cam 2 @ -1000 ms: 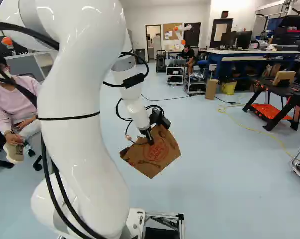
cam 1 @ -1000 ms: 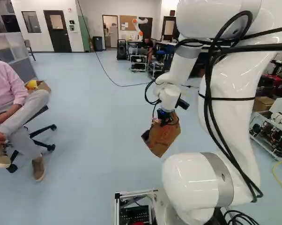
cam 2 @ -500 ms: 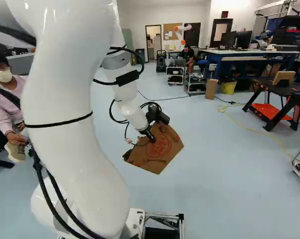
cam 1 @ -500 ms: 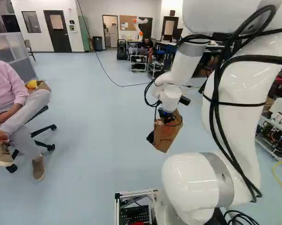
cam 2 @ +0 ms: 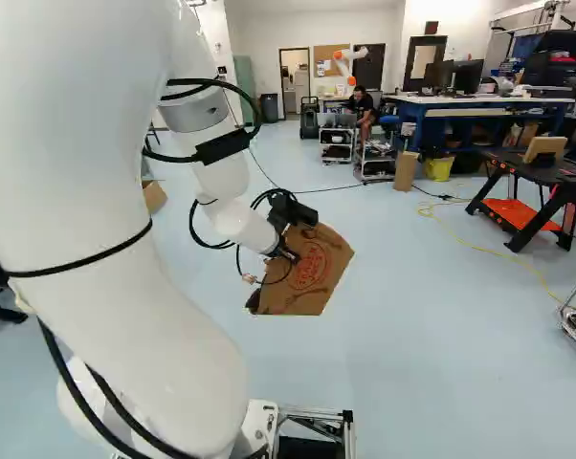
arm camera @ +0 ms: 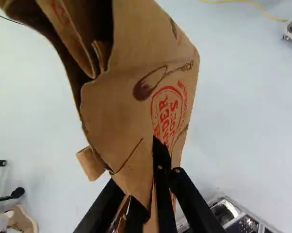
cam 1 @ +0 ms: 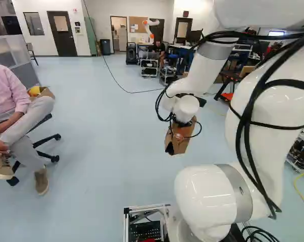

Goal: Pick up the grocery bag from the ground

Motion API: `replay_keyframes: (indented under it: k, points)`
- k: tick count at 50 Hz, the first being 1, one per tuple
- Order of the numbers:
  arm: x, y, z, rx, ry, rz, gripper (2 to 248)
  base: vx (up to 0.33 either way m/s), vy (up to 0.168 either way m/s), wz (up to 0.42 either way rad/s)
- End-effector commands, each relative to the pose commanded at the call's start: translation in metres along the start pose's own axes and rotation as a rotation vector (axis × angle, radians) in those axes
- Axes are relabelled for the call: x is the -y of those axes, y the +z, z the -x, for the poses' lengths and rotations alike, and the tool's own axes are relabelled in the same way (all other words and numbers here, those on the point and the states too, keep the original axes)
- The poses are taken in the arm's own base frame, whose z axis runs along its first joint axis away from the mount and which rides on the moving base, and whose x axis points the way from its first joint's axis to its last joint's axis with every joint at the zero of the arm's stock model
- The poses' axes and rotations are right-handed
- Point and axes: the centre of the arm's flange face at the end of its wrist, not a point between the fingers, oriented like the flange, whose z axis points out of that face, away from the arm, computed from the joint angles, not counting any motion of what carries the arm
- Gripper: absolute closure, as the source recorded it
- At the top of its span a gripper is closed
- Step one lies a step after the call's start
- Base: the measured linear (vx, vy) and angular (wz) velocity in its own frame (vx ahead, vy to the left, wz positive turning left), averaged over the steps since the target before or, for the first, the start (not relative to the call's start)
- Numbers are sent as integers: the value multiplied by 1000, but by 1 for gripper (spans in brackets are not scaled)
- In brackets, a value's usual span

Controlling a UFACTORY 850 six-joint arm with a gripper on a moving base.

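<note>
Wrist view: the fingers (arm camera: 160, 158) are clamped on the bag (arm camera: 124, 90), its paper between them. Carried by the arm (cam 2: 164, 335), it has risen and turned slightly, hanging above the floor (cam 2: 422, 363); the pickup looks nearly done.

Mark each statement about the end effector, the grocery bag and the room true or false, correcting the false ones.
1. The end effector is shut on the grocery bag. True.
2. The grocery bag rests on the ground. False: it is held up in the air, above the floor.
3. The grocery bag carries red print. True.
4. The black table has a blue lower shelf. False: its lower shelf is orange-red.
5. A brown box stands beside the yellow bin. True.
</note>
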Motion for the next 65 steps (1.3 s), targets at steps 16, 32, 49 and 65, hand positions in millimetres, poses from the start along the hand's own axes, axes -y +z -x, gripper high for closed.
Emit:
replay_keyframes:
  k: [16,32,49,65]
  points:
    - [-2,-29,11,-147,-140,-88,230,0,0,0]
    - [-3,-53,23,-267,-246,-175,230,0,0,0]
    - [-4,-71,35,-363,-325,-253,230,0,0,0]
    - [-4,-83,44,-424,-373,-308,230,0,0,0]
